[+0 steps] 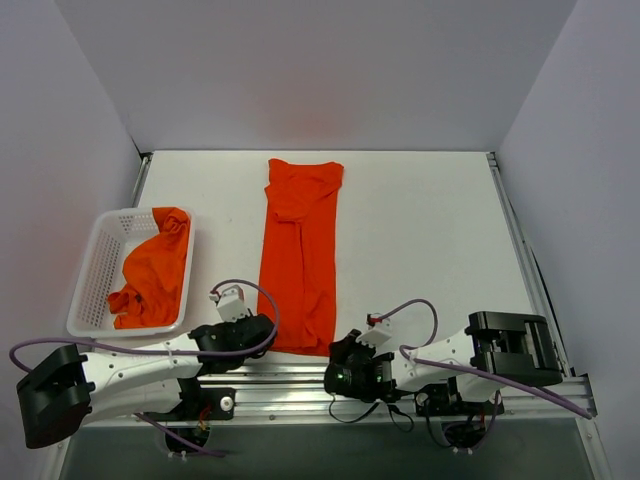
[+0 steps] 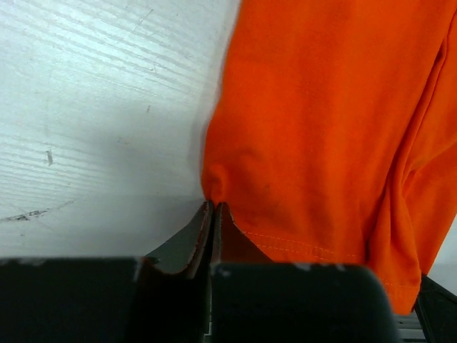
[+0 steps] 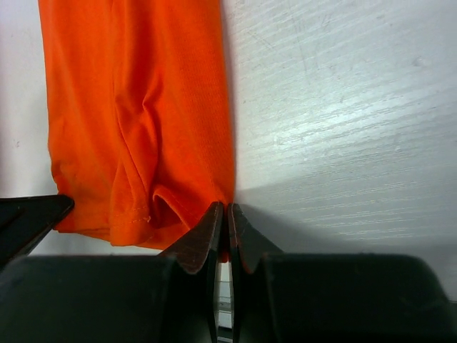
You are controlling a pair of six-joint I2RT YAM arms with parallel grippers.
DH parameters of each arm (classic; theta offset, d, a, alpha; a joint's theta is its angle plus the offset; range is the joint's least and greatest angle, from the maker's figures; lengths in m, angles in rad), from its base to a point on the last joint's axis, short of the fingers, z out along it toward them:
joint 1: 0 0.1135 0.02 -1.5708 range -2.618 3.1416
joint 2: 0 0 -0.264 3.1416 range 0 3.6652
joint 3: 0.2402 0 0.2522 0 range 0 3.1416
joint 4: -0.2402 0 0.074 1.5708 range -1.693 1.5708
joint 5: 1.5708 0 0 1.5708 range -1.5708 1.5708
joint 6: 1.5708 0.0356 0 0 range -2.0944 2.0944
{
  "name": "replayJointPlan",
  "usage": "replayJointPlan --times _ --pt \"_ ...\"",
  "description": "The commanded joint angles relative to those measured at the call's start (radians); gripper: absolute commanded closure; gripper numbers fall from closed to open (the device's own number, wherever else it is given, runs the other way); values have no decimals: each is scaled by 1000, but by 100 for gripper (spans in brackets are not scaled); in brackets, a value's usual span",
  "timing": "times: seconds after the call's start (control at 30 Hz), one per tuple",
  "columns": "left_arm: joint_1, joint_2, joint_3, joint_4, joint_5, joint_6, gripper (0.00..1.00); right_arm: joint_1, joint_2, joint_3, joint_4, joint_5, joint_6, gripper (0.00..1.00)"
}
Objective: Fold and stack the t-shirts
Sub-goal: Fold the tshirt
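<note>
An orange-red t-shirt [image 1: 300,250] lies folded into a long narrow strip down the middle of the table. My left gripper [image 1: 268,330] is shut on its near left corner, seen in the left wrist view [image 2: 215,203] pinching the fabric [image 2: 321,128]. My right gripper [image 1: 338,352] is shut on the near right corner, seen in the right wrist view [image 3: 227,207] with fabric [image 3: 143,107] between the jaws. A second orange-red t-shirt [image 1: 155,270] lies crumpled in the white basket [image 1: 95,265].
The white perforated basket stands at the left of the table. Grey walls enclose the table on three sides. An aluminium rail [image 1: 300,378] runs along the near edge by the arm bases.
</note>
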Motion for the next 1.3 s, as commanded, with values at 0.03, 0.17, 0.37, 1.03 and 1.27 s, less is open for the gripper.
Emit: replayJointPlan --times 0.03,0.17,0.37,1.03,1.27 --pt "-14 49 -7 11 26 -11 98 4 -34 -33 -213 20 38 100" --pt "-42 40 51 -31 36 3 98 74 -66 47 -455 88 170 100" --pt "-69 -24 125 -145 24 10 98 177 -51 185 -795 160 324 100" --pt "10 -7 424 -158 -111 223 98 -11 -216 440 -958 418 -4 100" --pt "164 56 447 86 -68 438 98 -282 -348 366 -320 240 -795 100"
